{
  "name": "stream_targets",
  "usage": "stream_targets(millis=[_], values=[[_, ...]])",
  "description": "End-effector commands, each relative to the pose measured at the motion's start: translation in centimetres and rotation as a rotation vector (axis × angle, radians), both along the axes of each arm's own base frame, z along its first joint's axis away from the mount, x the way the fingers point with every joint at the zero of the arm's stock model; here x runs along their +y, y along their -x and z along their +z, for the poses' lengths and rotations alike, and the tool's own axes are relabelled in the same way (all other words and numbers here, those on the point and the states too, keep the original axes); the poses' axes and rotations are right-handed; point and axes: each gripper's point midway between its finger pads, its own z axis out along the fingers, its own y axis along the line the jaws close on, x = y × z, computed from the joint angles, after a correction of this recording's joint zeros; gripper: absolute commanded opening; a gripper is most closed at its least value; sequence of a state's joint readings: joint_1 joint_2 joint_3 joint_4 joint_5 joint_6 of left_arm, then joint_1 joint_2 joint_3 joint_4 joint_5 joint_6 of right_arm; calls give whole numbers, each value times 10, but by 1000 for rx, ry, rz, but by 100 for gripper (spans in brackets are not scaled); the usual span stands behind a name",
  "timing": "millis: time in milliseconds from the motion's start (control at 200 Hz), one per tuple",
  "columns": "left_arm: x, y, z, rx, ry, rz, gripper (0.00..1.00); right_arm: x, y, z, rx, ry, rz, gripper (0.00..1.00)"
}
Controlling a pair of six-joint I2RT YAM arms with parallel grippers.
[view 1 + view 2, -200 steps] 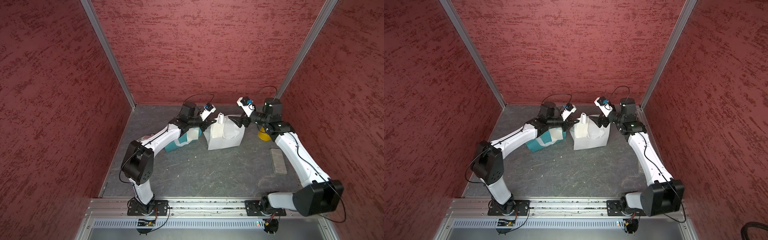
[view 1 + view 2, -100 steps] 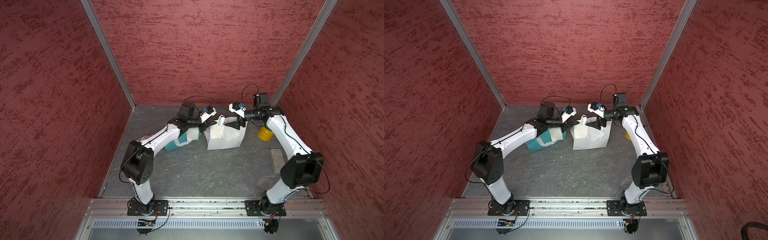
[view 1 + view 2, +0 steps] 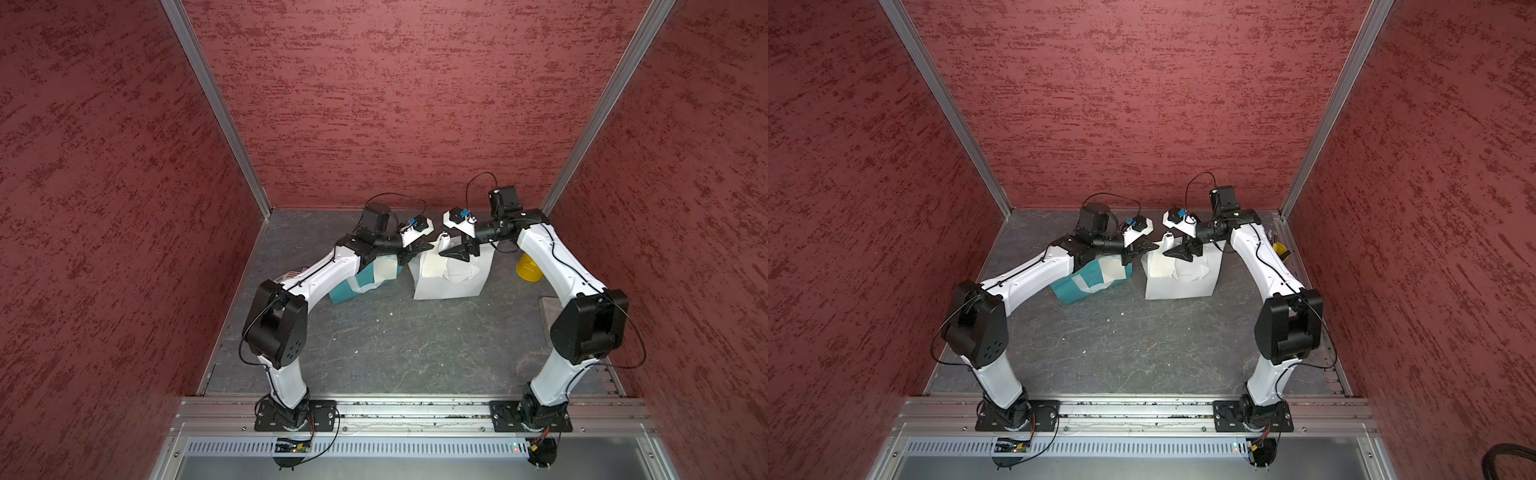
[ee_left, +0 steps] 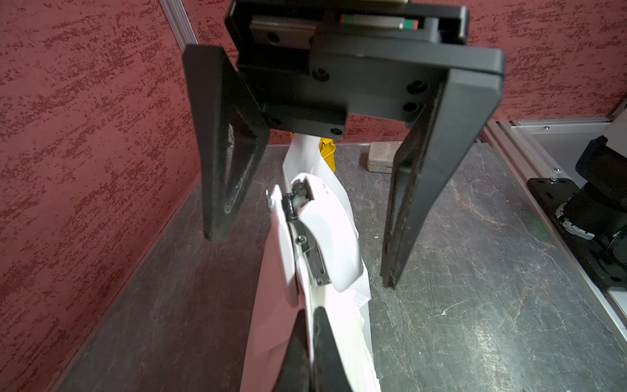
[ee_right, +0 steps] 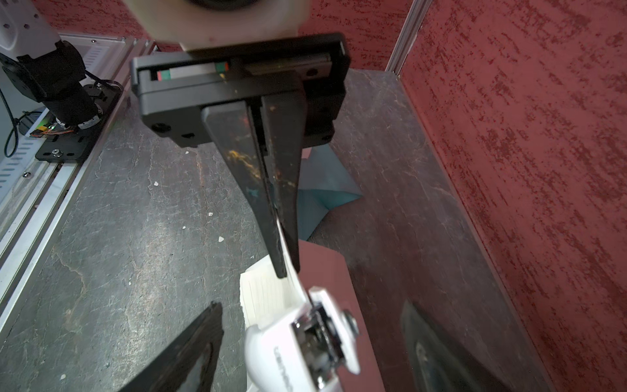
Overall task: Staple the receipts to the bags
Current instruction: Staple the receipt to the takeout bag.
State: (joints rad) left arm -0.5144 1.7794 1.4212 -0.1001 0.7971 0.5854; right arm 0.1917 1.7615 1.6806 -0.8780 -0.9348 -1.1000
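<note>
**Pinching the white bag's edge, stapler framed by wide jaws**

The left gripper [image 5: 283,268] is clamped tight on the raised top edge of the white bag [image 3: 444,286], which sits at the back middle of the table [image 3: 395,340]. A lined receipt [image 5: 261,292] lies against that same edge, right at the pinch. The small white stapler [image 4: 325,237] sits on the edge just past the left fingertips, its mouth over the bag and paper. The right gripper [image 4: 302,260] faces it with its fingers spread wide, one on each side of the stapler. In the left wrist view they are clear of both its sides. The teal bag [image 3: 349,286] lies flat beside the white one, partly under the left arm, with the other receipt [image 3: 384,267] on top of it.
</note>
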Motion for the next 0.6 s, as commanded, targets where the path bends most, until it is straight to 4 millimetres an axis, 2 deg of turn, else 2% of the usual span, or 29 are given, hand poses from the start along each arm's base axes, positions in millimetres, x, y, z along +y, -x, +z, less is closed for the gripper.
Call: stream_targets(millis=[0, 155, 376, 466, 591], values=[[-2, 3, -8, 11, -17, -32, 0, 0, -2, -2, 14, 35, -12, 82], [-2, 2, -8, 6, -19, -35, 0, 4, -2, -11, 29, 63, -4, 79], [-3, 3, -12, 20, -24, -40, 0, 7, -2, -15, 38, 66, 4, 69], [-3, 3, -12, 22, -24, -41, 0, 8, -1, -16, 41, 62, 9, 59], [-3, 3, -13, 27, -24, -42, 0, 8, -1, -17, 43, 64, 8, 31]])
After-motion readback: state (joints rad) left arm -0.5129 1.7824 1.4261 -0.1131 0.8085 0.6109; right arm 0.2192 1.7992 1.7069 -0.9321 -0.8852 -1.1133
